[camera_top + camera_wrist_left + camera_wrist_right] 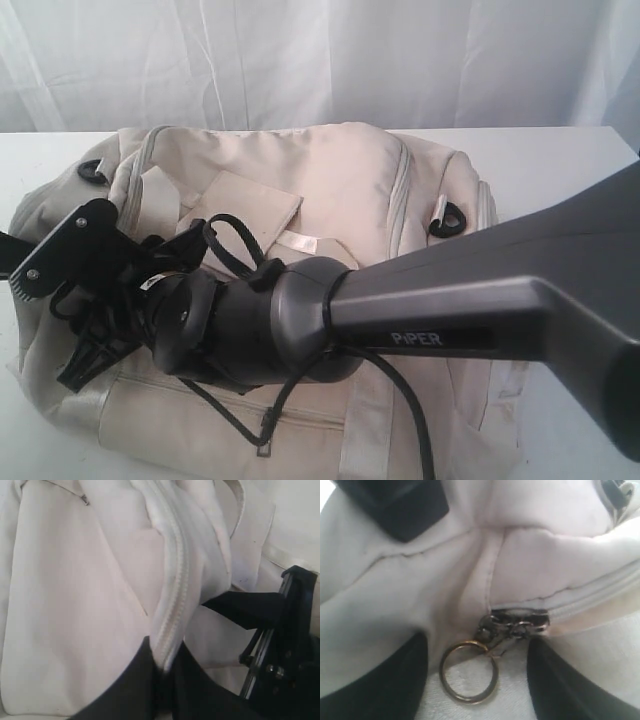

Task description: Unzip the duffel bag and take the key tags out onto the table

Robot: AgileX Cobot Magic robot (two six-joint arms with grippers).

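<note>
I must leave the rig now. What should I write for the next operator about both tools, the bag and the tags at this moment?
Left tool: shut on a fold of the duffel bag, along its zipper.
Right tool: open, one finger on each side of the brass ring pull, not gripping it.
The bag lies on the table. The zipper looks closed where it shows. The key tags are not in view.
Done: bag held, pull lined up.
Left: close on the pull, unzip, take the tags out onto the table.
</note>
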